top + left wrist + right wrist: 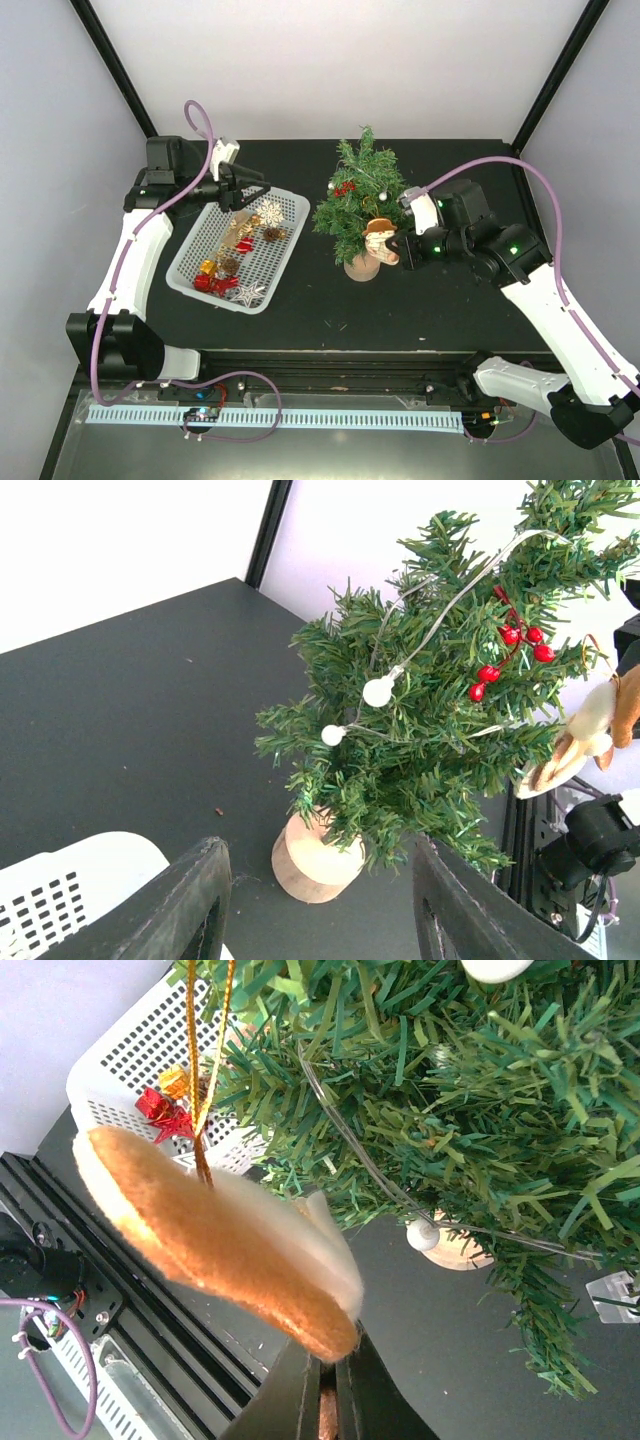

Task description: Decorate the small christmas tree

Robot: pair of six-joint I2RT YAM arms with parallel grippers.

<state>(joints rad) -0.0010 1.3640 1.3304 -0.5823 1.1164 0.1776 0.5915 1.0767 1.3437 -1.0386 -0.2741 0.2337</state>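
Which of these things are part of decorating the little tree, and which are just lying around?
For the job:
small christmas tree
felt ornament, held in the right gripper
white basket of spare ornaments
red berries already on the tree

Just there:
purple cable
pale blue slotted strip along the near edge

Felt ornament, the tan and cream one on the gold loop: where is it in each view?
Top external: the tan-and-cream felt ornament sits centre, against the small christmas tree's lower right side.
Left wrist: at the right edge, below the red berries.
Right wrist: large, left of centre, above the right claw.
Shared landmark: the white perforated plastic basket.
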